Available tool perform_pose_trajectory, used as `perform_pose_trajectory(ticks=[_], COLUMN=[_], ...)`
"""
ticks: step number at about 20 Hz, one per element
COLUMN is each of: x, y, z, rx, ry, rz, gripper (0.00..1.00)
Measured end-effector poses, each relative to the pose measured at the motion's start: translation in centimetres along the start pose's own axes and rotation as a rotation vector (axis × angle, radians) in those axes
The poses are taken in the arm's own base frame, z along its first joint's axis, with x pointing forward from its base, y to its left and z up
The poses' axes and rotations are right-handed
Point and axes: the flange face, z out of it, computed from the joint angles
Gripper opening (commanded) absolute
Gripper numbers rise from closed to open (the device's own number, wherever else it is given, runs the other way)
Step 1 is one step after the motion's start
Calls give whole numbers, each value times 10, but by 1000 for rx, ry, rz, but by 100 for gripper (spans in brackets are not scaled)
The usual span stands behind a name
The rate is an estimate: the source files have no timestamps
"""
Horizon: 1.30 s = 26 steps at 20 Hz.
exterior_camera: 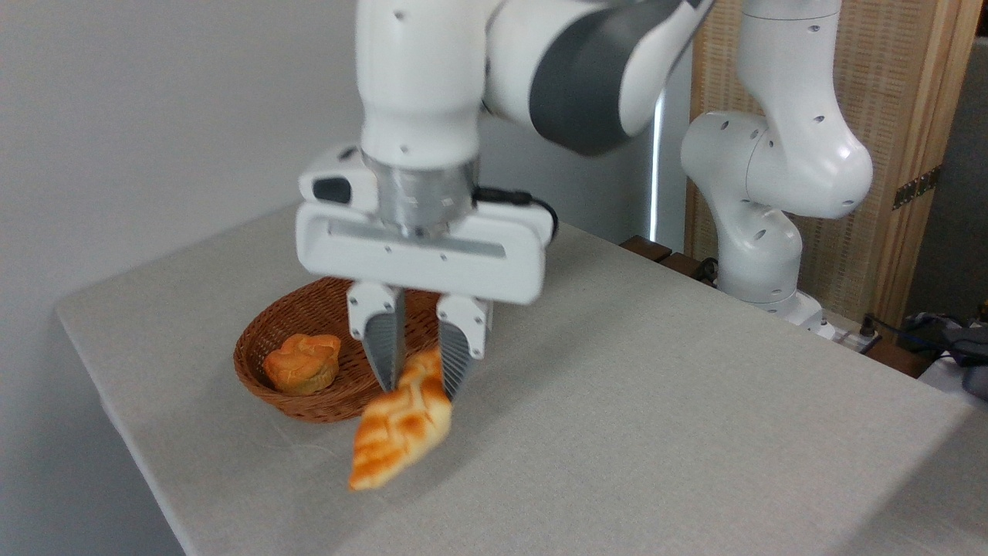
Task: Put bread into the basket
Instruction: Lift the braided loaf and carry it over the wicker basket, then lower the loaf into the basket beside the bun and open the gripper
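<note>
Above table (pixel 656 401), fingers (pixel 384 347) gripping bread (pixel 401 425)

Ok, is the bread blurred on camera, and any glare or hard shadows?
Camera view: the bread hanging from the tool is slightly motion-smeared, as is the tool body; the basket and bun are sharper; light is soft, shadows faint, with no strong glare.

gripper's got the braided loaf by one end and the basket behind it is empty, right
Not quite. The gripper does hold the braided loaf by one end, but the wicker basket behind it is not empty: the camera view shows a small round orange bun sitting in it.
</note>
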Motion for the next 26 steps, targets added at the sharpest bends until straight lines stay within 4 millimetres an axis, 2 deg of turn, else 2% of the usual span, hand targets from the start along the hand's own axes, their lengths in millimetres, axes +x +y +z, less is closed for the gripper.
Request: perform_pose_trajectory(ticks=[5, 8, 11, 13, 16, 20, 26], x=[10, 1, -12, -20, -27, -36, -42], y=[66, 111, 166, 194, 211, 221, 229], z=[-23, -38, -34, -24, -12, 6, 17], rx=[-18, -30, -42, -48, -48, -29, -27], ry=[-12, -29, -81, -121, -153, -193, -217], rz=[119, 200, 301, 352, 388, 439, 459], gripper=[48, 48, 52, 52, 57, 73, 83])
